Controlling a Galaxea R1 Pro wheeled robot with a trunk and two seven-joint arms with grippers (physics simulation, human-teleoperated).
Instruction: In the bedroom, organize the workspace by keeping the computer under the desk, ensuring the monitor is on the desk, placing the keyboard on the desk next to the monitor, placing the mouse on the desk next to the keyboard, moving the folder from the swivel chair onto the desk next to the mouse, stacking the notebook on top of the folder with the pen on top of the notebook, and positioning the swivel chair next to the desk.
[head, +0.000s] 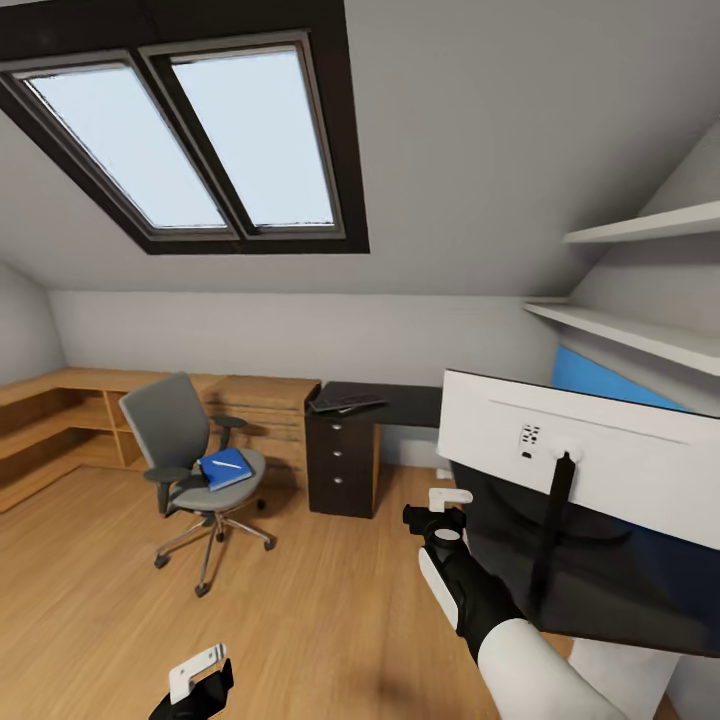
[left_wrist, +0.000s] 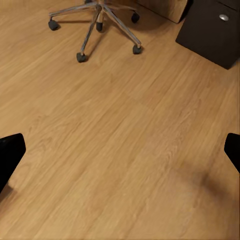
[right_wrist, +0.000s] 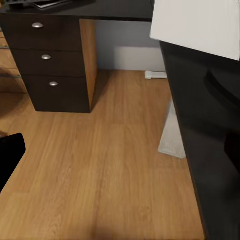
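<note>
A grey swivel chair (head: 185, 455) stands on the wood floor away from the desk; its wheeled base (left_wrist: 95, 22) appears in the left wrist view. On its seat lies a blue flat item (head: 226, 467), folder or notebook, with a white pen (head: 227, 464) on top. The dark desk (head: 400, 402) with a drawer unit (right_wrist: 50, 65) carries the keyboard (head: 347, 403). The monitor (head: 585, 462) shows its white back, close at the right, on a dark surface. My right gripper (head: 437, 507) is open in the air beside it. My left gripper (head: 198, 680) hangs open above bare floor.
Low wooden shelving (head: 60, 420) runs along the far left wall. White wall shelves (head: 640, 335) hang above the monitor. A small white object (right_wrist: 156, 75) lies on the floor by the wall under the desk. Open floor (left_wrist: 120, 130) lies between me and the chair.
</note>
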